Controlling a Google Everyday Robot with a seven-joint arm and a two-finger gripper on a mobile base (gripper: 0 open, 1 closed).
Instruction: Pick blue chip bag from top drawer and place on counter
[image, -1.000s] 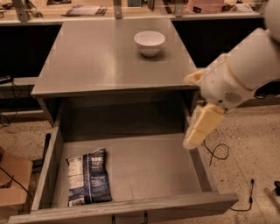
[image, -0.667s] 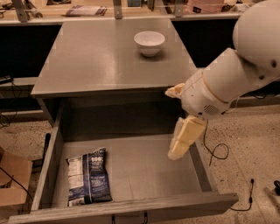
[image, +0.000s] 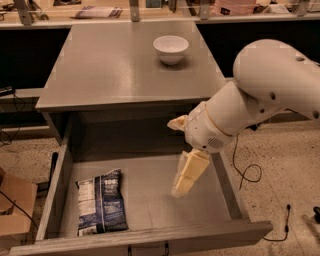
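The blue chip bag (image: 101, 202) lies flat in the left front part of the open top drawer (image: 150, 235). It is dark blue with a white panel. The counter (image: 110, 65) spans above the drawer. My gripper (image: 186, 179) hangs from the white arm over the drawer's right half, pointing down. It is well to the right of the bag, apart from it, and holds nothing.
A white bowl (image: 171, 48) stands on the back right of the counter. A cardboard box (image: 12, 207) sits on the floor at the left. Black cables (image: 247, 175) lie on the speckled floor at the right. A shelf with clutter runs behind the counter.
The arm has swung left and down, bringing the gripper from outside the drawer's right wall to over the drawer's right half. The bag has not moved.
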